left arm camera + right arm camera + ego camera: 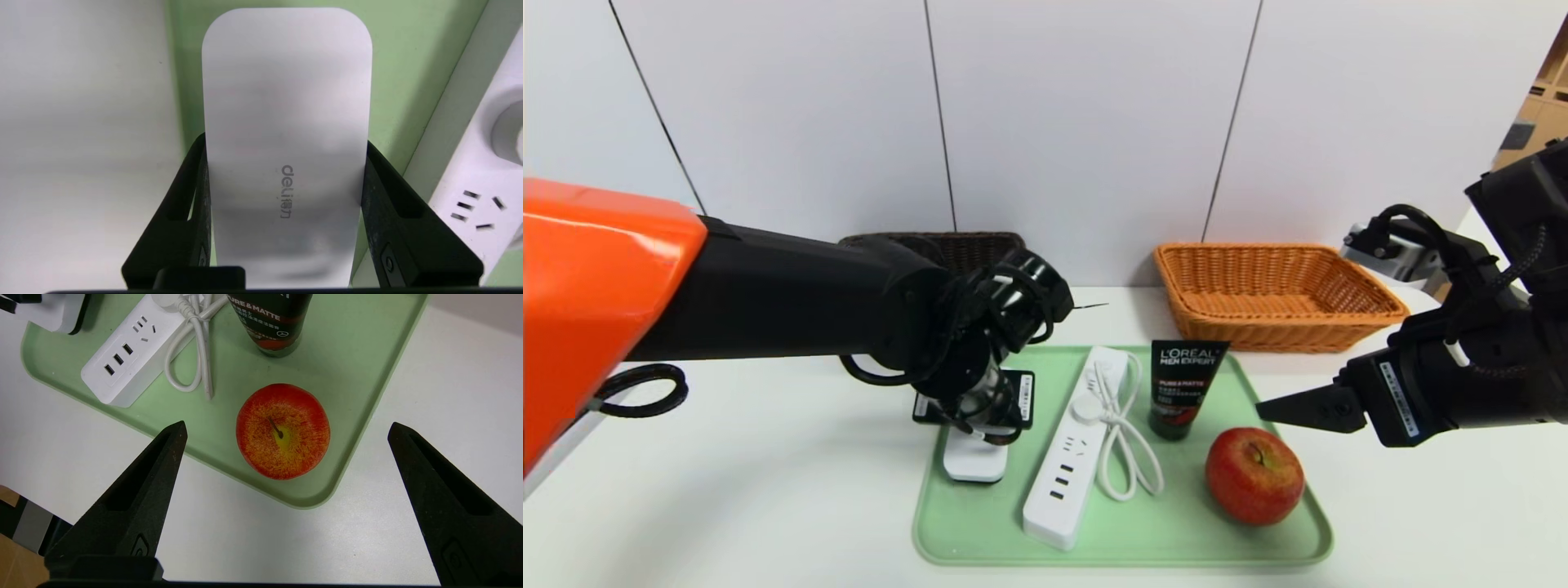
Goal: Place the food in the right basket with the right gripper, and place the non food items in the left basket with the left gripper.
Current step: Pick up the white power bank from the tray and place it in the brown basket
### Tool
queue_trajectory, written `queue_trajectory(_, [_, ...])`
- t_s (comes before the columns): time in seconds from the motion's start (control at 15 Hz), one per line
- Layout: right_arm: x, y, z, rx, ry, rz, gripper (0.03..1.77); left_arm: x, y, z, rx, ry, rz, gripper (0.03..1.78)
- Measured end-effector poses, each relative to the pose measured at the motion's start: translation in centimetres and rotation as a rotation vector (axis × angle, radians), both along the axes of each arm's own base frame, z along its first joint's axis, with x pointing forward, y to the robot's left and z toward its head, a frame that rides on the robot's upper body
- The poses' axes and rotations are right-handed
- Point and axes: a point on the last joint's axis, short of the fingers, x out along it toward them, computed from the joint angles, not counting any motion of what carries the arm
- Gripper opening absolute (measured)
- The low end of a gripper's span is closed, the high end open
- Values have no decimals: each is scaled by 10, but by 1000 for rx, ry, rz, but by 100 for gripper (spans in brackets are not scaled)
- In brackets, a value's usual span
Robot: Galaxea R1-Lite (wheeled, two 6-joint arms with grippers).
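Two baskets stand behind the green tray (1282, 535) — left gripper (286, 212) clamped on the white device (286, 102) beside the power strip (1074, 449); right gripper (286, 457) spread wide above the apple (283, 430)

Left hand (286, 204) clamped, angled down; right hand (286, 433) wide open, hovering
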Motion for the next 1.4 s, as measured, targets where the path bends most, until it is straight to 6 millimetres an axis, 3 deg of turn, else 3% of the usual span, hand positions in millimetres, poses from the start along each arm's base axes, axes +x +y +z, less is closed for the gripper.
queue_trajectory(0.33, [0, 0, 1, 2, -2, 1, 170, -13, 13, 33, -33, -69, -28, 101])
queue_trajectory(0.6, [0, 0, 1, 3, -3, 1, 170, -17, 46, 77, 31, -177, -130, 101])
queue_trajectory(0.87, [0, 0, 1, 5, -3, 2, 170, -5, 84, 109, 129, -278, -251, 101])
queue_trajectory(1.13, [-1, -1, 3, 8, -10, 2, 170, 17, 113, 121, 242, -333, -344, 101])
queue_trajectory(1.4, [-2, -1, 4, 11, -13, 2, 170, 54, 133, 122, 338, -387, -455, 101])
